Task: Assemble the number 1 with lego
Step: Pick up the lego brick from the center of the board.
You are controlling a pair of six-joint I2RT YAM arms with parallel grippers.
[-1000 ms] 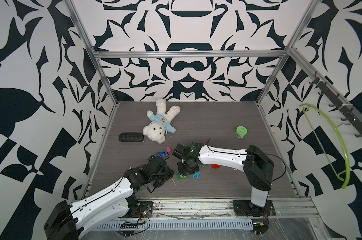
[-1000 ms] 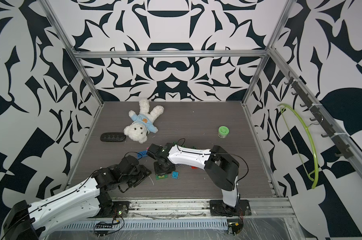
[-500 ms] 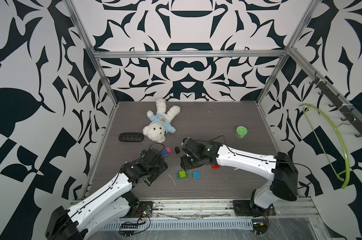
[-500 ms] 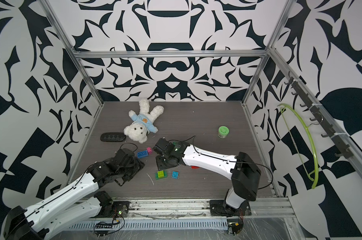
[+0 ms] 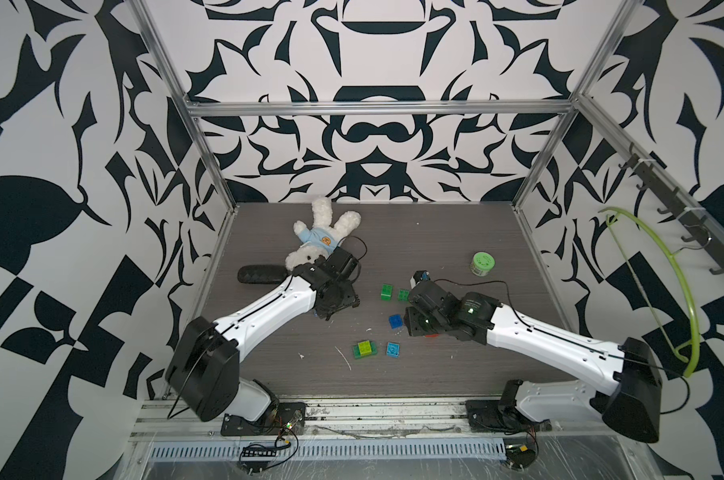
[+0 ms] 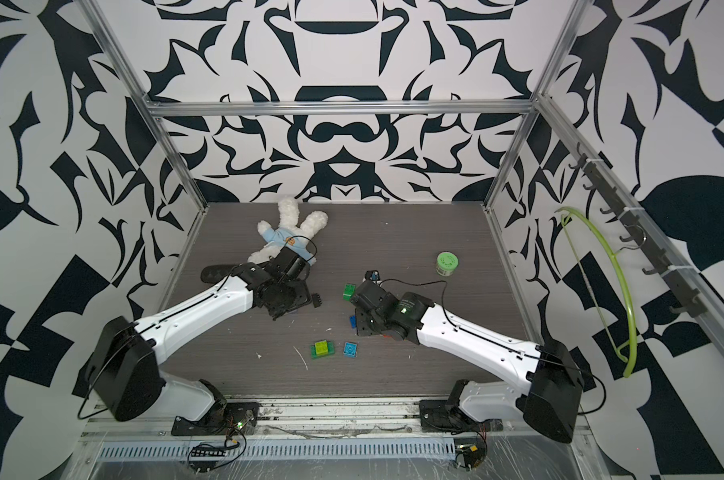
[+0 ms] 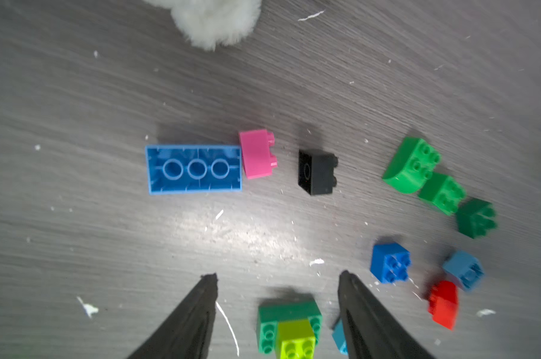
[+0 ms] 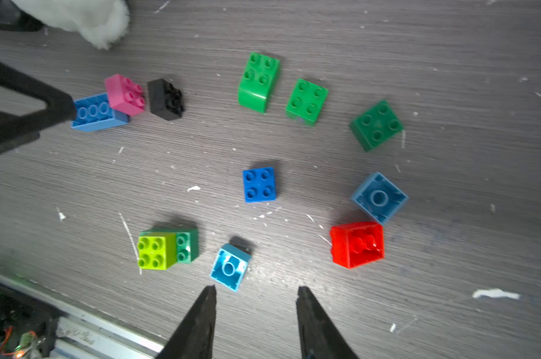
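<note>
- Twelve lego bricks [image 8: 259, 184] scattered on the bench [image 8: 449, 46], only the lime brick [image 8: 152, 251] stacked on a green one [image 8: 187, 245].
- Left gripper [image 7: 277, 274] spread wide, empty, near the long blue brick [image 7: 194, 169].
- Right gripper [image 8: 256, 288] partly spread, empty, just beside an upside-down cyan brick [image 8: 229, 267].

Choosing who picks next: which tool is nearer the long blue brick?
Left. The left tool hovers close by the long blue brick; the right tool is farther off, near the small light blue brick.
</note>
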